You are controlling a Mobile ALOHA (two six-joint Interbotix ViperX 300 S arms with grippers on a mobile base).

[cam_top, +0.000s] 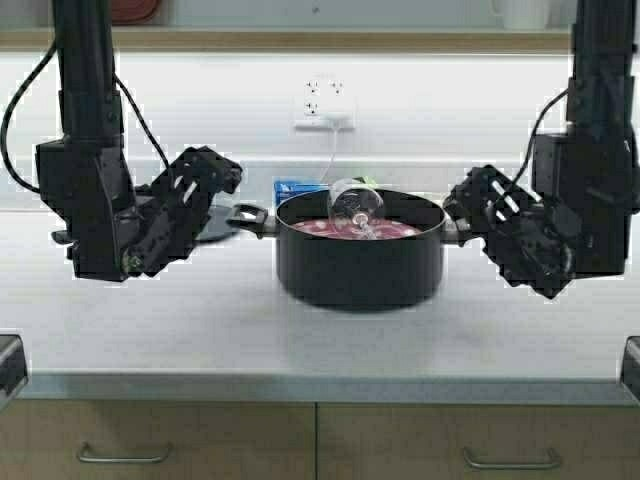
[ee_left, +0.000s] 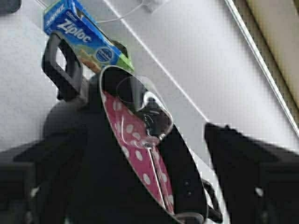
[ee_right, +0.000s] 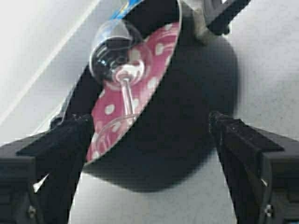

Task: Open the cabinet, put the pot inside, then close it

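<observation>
A pale countertop point(cam_top: 300, 340) runs across the middle of the high view, with a white backsplash and a wall outlet point(cam_top: 322, 100) above it and tan drawer fronts point(cam_top: 160, 440) along the bottom edge. The pot point(cam_top: 360, 262) sits at the centre of the frame on the counter — black, straight-sided, a loop handle at each side. Inside it lies a pink cloth with white dots point(ee_right: 154, 60), and a wine glass point(cam_top: 357, 207) tilts on its side, bowl resting on the rim. A blue Ziploc box point(ee_left: 77, 30) stands just behind the pot. The left gripper point(cam_top: 205, 195) hangs at centre-left, fingers spread apart, close to the pot's left handle point(cam_top: 250, 215) but not on it. The right gripper point(cam_top: 490, 215) at centre-right is likewise spread wide — both wrist views show the pot between empty fingers.
</observation>
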